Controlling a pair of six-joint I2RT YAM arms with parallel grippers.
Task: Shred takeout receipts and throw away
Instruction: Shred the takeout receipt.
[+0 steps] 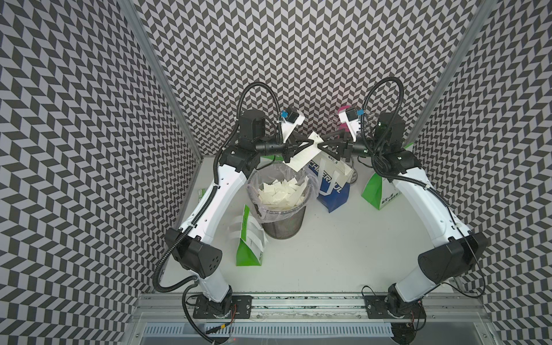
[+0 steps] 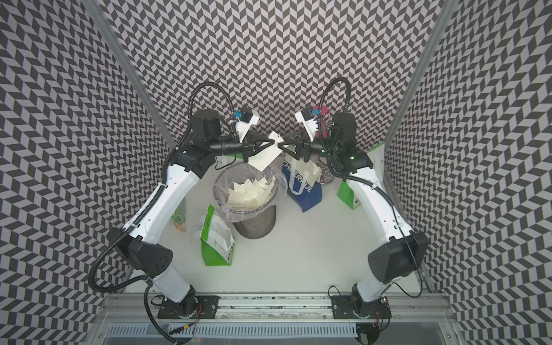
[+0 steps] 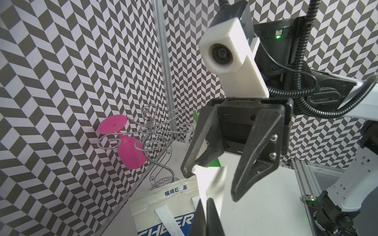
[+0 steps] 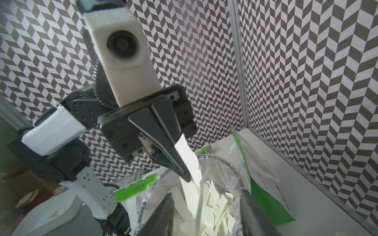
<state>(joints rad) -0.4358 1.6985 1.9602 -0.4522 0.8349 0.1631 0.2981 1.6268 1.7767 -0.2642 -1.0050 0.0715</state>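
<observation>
My left hand (image 4: 183,174) is matt black plastic; the receipt (image 1: 303,156), thin smooth paper; the bin (image 1: 283,222) at its seven o'clock, metal mesh (glossy clear liner (image 1: 253,194)).

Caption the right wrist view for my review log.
Left hand shut on a receipt hanging over the bin of scraps, framed by the open right hand.

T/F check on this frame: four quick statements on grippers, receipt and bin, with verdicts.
1. The left gripper is shut on a receipt. True.
2. The right gripper is clamped shut. False: its jaws stand apart.
3. The mesh bin is empty. False: white scraps lie in it.
4. The receipt hangs over the bin. True.
</observation>
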